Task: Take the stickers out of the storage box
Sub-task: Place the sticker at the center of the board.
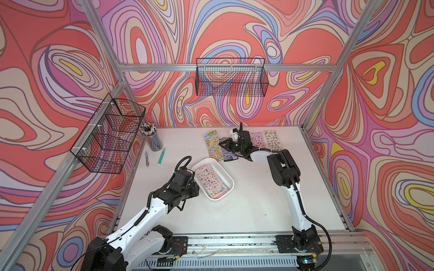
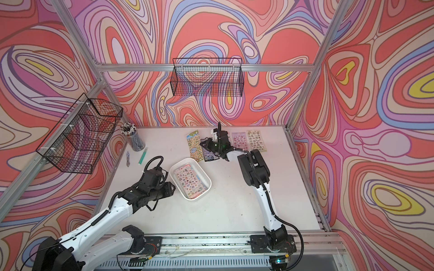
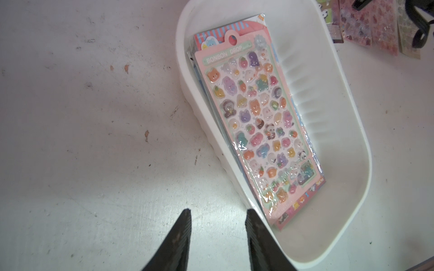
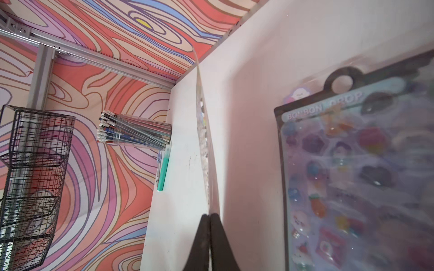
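At the far side of the tabletop (image 1: 246, 206), the right gripper (image 4: 209, 214) is clamped on one sticker sheet (image 4: 203, 131), held on edge near the sheets (image 1: 270, 140) laid out there. More stickers (image 3: 258, 122) lie stacked in the storage box (image 3: 312, 98). The left gripper (image 3: 218, 211), jaws apart and empty, hovers at its rim. The next move is probably to lay this sheet flat, release it, and fetch another.
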Motion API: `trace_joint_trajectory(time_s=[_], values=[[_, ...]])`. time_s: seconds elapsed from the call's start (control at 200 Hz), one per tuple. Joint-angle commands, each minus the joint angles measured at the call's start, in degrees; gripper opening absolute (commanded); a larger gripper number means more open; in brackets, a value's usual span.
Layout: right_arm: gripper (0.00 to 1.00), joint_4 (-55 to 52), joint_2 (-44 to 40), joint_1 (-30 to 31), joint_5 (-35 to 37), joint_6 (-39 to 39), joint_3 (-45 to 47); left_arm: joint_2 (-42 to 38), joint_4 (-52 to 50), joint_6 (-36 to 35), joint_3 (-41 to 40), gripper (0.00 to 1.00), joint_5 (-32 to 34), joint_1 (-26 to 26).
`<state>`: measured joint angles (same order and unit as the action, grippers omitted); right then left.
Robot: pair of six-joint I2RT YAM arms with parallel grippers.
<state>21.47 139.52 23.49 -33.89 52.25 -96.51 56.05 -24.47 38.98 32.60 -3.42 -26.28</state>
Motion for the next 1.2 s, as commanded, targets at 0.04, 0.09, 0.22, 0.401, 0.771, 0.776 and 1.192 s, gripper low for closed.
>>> trace_joint_trajectory(time_s=[0.04, 0.09, 0.22, 0.401, 0.771, 0.776, 1.192], values=[[0.00, 3.08, 1.36, 0.83, 3.93, 1.25, 0.42, -0.59, 0.03, -0.57, -0.51, 0.43, -0.05, -0.27], [0.00, 3.73, 1.61, 0.95, 4.43, 1.90, 0.70, -0.59, 0.25, -0.47, -0.61, 0.43, -0.15, -0.27], [0.00, 4.19, 2.68, 1.29, 5.69, 2.77, 0.44, -0.29, 0.39, -0.40, -0.69, 0.43, -0.51, -0.31], [0.00, 2.73, 4.27, 1.64, 6.90, 2.27, -0.82, -0.34, 0.47, -0.35, -0.76, 0.43, -0.44, -0.28], [0.07, -5.67, 6.73, 2.15, 8.04, -3.50, -6.64, 0.67, 0.83, -0.34, -0.34, 0.43, -0.60, -0.26], [0.07, -5.71, 6.73, 2.16, 8.05, -3.53, -6.61, 0.70, 0.83, -0.37, -0.30, 0.43, -0.61, -0.26], [0.43, -10.34, 3.31, 2.09, 9.33, -8.06, -8.25, 0.94, 0.16, -0.80, 0.84, 0.43, -0.52, -0.29]])
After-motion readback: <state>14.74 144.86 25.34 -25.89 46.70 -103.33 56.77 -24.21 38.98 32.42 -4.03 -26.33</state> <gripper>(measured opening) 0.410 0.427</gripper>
